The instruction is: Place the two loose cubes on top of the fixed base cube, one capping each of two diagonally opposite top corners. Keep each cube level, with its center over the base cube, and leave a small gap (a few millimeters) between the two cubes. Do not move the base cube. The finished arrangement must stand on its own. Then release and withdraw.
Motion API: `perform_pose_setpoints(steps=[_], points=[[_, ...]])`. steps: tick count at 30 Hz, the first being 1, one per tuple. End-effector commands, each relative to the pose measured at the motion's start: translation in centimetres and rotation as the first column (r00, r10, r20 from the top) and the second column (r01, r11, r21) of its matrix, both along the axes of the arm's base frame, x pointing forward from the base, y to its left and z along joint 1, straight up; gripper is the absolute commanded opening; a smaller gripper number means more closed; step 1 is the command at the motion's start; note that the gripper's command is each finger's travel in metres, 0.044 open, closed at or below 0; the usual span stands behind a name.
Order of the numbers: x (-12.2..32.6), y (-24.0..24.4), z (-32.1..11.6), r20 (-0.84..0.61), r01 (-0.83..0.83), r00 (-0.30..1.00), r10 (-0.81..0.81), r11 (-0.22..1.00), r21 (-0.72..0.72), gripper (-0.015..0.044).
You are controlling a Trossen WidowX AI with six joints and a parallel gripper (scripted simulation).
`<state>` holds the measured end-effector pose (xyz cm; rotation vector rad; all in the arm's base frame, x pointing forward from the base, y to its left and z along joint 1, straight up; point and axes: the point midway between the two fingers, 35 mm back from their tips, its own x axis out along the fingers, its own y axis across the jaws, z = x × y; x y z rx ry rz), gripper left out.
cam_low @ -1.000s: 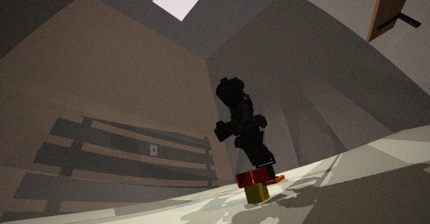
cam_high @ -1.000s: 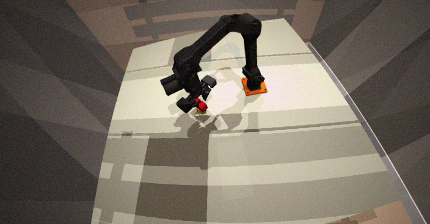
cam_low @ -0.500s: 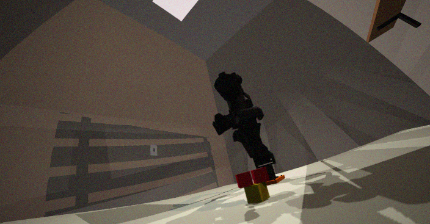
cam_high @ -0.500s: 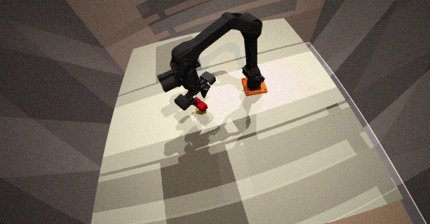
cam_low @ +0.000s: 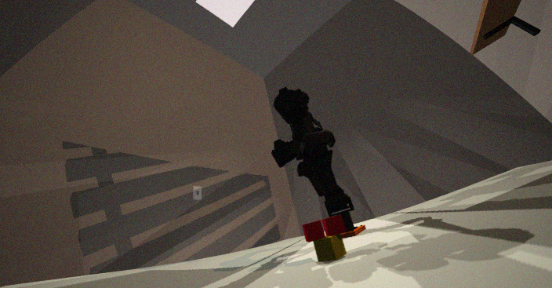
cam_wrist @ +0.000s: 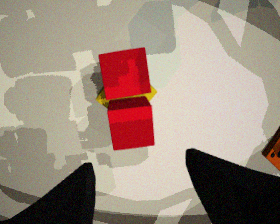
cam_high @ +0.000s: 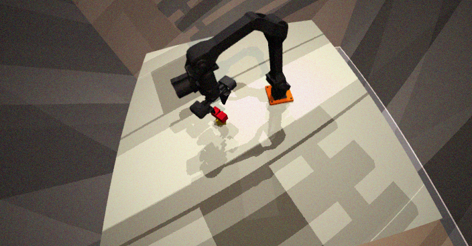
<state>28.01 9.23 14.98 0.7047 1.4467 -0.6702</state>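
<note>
Two red cubes rest on top of the yellow base cube [cam_high: 220, 123] [cam_low: 330, 249] [cam_wrist: 152, 93]. One red cube [cam_high: 215, 111] [cam_low: 313, 231] [cam_wrist: 124, 73] is the left one in the exterior view and the upper one in the wrist view. The other red cube [cam_high: 221, 116] [cam_low: 334, 225] [cam_wrist: 132, 127] is beside it. Both look level. A narrow gap shows between them, and yellow corners stick out on either side in the wrist view. My gripper [cam_high: 218, 106] [cam_wrist: 140, 164] is open and empty, above the cubes and clear of them. Its fingertips cannot be made out in the exterior view.
The orange base plate [cam_high: 287, 99] [cam_low: 356, 231] [cam_wrist: 276, 155] of the arm stands to the right of the cubes in the top view and behind them in the exterior view. Shadows of the arm and patterned light cross the pale table [cam_high: 151, 181].
</note>
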Motion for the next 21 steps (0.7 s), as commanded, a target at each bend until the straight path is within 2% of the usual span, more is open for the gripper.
perform_pose_setpoints(steps=[1,4,12,21], points=[[0.0,0.0,0.4,0.003,0.0,1.0,0.0,1.0,0.001,0.0336],[-0.1,0.8,0.2,0.001,0.0,1.0,0.0,1.0,0.001,0.04],[-3.4,10.0,0.5,-0.003,0.0,1.0,0.0,1.0,0.009,0.04],[-3.5,10.2,0.5,-0.003,0.0,1.0,0.0,1.0,0.01,0.04]])
